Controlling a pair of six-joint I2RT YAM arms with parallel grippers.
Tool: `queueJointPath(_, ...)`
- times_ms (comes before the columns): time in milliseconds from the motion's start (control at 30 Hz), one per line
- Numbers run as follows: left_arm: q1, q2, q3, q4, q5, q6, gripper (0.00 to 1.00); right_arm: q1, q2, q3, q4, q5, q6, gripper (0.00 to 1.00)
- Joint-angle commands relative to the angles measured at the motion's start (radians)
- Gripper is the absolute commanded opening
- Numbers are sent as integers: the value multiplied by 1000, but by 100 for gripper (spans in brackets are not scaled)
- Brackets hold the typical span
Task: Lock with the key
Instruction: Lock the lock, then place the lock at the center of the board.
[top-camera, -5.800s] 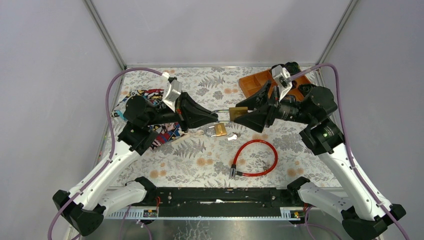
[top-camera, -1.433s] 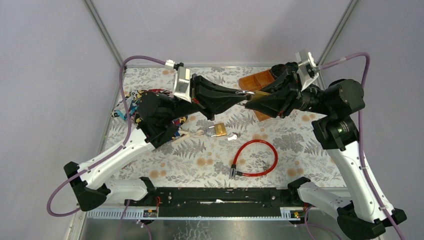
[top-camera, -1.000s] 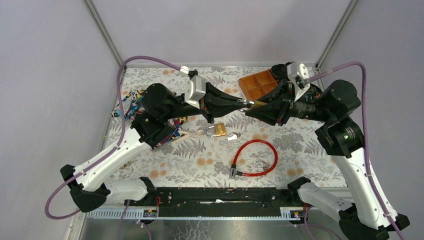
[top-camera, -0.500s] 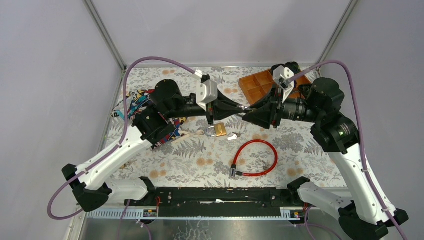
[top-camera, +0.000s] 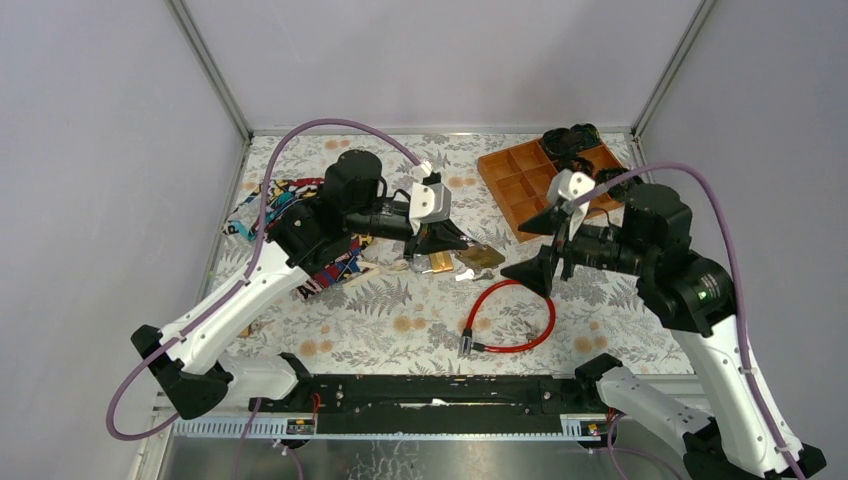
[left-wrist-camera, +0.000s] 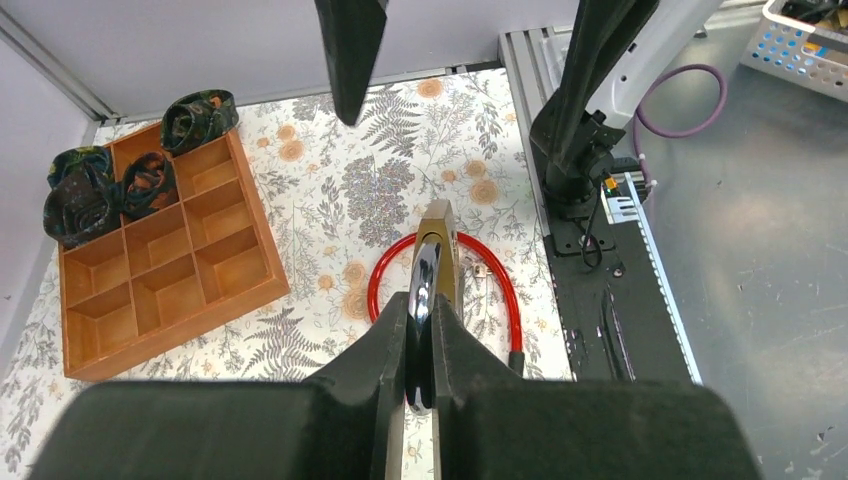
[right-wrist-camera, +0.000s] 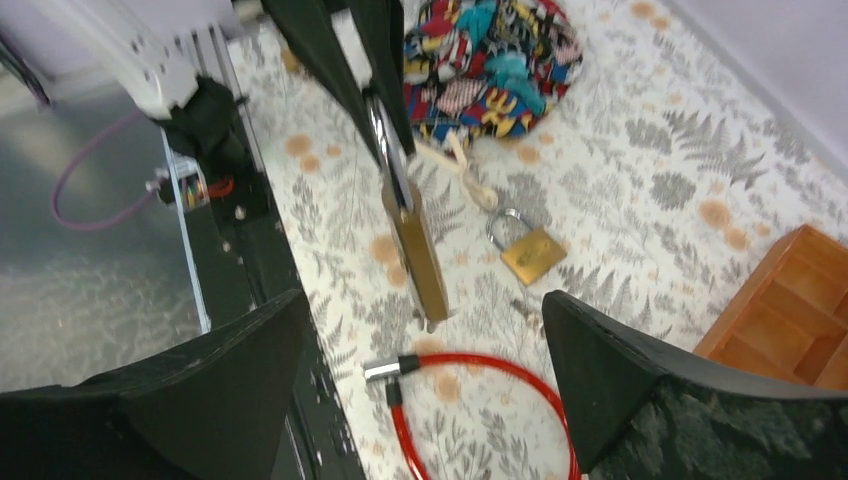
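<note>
Top view: half a second back your right gripper (top-camera: 520, 248) had its jaws around the brass padlock (top-camera: 482, 256). Now its jaws stand wide and it has drawn back, clear of the padlock. Your left gripper (top-camera: 458, 246) has brought the padlock down, still high over the floral mat (top-camera: 400, 320) and, in this view, beside a second padlock (top-camera: 437, 262).

Left wrist view: fingers (left-wrist-camera: 392, 325) pinch the silver shackle (left-wrist-camera: 424, 275) — brass body pointing away.

Right wrist view: the padlock shows between your spread fingers (right-wrist-camera: 220, 380), touching neither. Any lettering is too small to read.
</note>
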Motion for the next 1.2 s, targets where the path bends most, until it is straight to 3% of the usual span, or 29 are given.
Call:
queueJointPath(0, -2, -47, 54, 37, 39, 71, 0, 4, -19, -117, -74, -7, -129, 92)
queueJointPath(200, -1, -46, 44, 64, 47, 42, 0, 5, -51, -319, 205, -71, -42, 87)
queueJointPath(400, -1, -51, 43, 70, 53, 25, 0, 5, -111, -472, 487, -80, 65, 58)
queueJointPath(667, -1, -51, 38, 72, 51, 24, 0, 5, -110, -471, 490, -116, 87, 61)
queueJointPath(700, -2, -52, 38, 75, 52, 20, 0, 5, -111, -473, 498, -113, 91, 56)
queueJointPath(767, -1, -51, 38, 81, 55, 14, 0, 5, -109, -476, 514, -110, 103, 36)
queueJointPath(967, -1, -56, 43, 79, 45, 18, 0, 6, -98, -465, 493, -112, 100, 1)
queueJointPath(1167, 93, -31, 139, 74, 59, 14, 0, 5, -100, -516, 406, 12, 52, 0)
